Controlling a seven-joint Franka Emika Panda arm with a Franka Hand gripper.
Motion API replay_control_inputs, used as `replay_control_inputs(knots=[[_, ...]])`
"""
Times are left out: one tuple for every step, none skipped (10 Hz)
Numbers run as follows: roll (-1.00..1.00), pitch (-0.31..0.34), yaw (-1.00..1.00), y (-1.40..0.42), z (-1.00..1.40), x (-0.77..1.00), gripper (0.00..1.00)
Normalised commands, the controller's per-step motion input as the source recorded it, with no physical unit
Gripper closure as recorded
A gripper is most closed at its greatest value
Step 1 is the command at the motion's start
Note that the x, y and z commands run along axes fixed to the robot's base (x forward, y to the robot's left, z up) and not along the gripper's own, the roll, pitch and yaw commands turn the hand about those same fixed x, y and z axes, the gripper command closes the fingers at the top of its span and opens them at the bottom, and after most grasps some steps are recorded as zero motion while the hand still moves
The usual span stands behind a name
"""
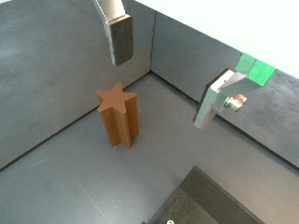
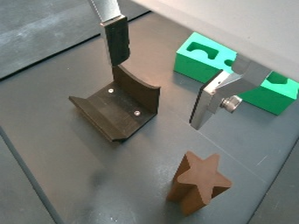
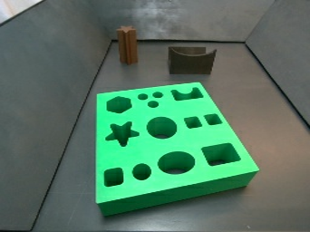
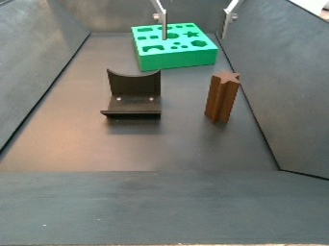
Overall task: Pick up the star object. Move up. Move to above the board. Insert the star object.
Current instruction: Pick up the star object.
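I have the gripper (image 2: 158, 74) hanging in the air with its two silver fingers (image 1: 121, 39) spread wide apart and nothing between them — both wrist views show bare floor in the gap. In a side view only the fingertips (image 4: 160, 16) poke in at the far edge, up above the board (image 4: 175, 46).

Below the gripper, in a wrist view, I see the dark grey block (image 2: 117, 107) with its curved notch facing up, resting on the floor (image 2: 70, 175). The star object (image 2: 198, 181) stands upright on the floor apart from that block, untouched, its star-shaped top plainly showing in both wrist views (image 1: 118, 115).

From a side view, the star object (image 4: 222, 97) is to the right of the dark block (image 4: 131, 95), close to the right wall and nearer to me than the board. In a side view from the opposite end, the star object (image 3: 126, 45) stands far left by the wall, the block (image 3: 190, 60) far and right of it, and the board (image 3: 169, 145) lies flat in the near middle, well apart from both — its star cut-out (image 3: 122, 133) sits on the left side, open
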Motion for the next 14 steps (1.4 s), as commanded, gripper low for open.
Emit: replay_control_inputs(knots=[[0.08,-0.114,-0.17,-0.05,-0.13,-0.45,0.0],[0.1,-0.206,-0.14,-0.09,-0.43,-0.86,0.0],[0.08,-0.21,-0.08,-0.06,-0.45,-0.94,0.0],[0.03,-0.244,0.0,0.0,-0.42,-0.97,0.0],[0.0,-0.25,0.0,0.0,-0.45,-0.77,0.0],[0.02,-0.184,0.01,0.02,-0.53,-0.56,0.0],[0.0,-0.141,0.06,0.04,-0.57,-0.31,0.0],[0.0,-0.097,0.07,0.05,-0.68,0.0,0.0],[0.0,0.0,0.17,0.17,-0.83,0.26,0.0],[-0.02,0.0,0.17,0.21,-0.8,0.3,0.0],[0.0,-0.079,0.1,0.14,-0.74,0.05,0.0],[0.0,-0.194,0.0,0.01,-0.64,-0.21,0.0],[0.0,-0.234,0.0,0.0,-0.55,-0.37,0.0],[-0.02,-0.144,0.0,0.02,0.0,-0.11,0.0]])
